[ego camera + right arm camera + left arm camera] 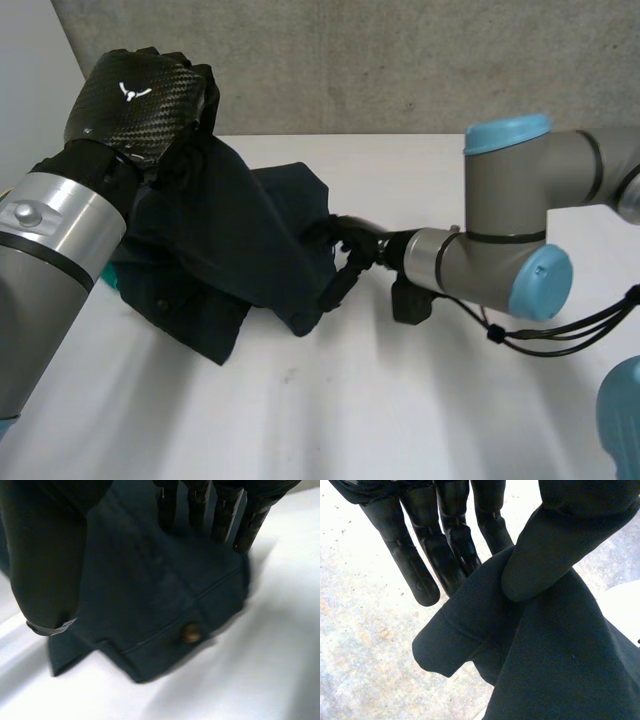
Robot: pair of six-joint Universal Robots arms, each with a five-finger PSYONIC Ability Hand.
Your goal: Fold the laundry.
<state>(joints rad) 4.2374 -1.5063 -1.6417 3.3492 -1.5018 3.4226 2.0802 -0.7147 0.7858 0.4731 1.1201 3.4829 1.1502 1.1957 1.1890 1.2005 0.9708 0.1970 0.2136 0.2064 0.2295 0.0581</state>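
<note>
1. we see the left hand [140,100] raised, pinching a fold of the dark garment [240,250] between thumb and fingers.
2. the rest hangs down over the desk [400,400].
3. the right hand [350,250] rests straight fingers [222,517] on the garment's edge near a button [190,633], gripping nothing.

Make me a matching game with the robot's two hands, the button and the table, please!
Things:
1. left hand
2. right hand
3. button
4. table

Descriptions:
a. white
b. brass-coloured, sitting on the dark cloth
c. raised high, pinching the dark cloth
d. down low, at the dark cloth's edge

Pairs: 1-c, 2-d, 3-b, 4-a
</note>
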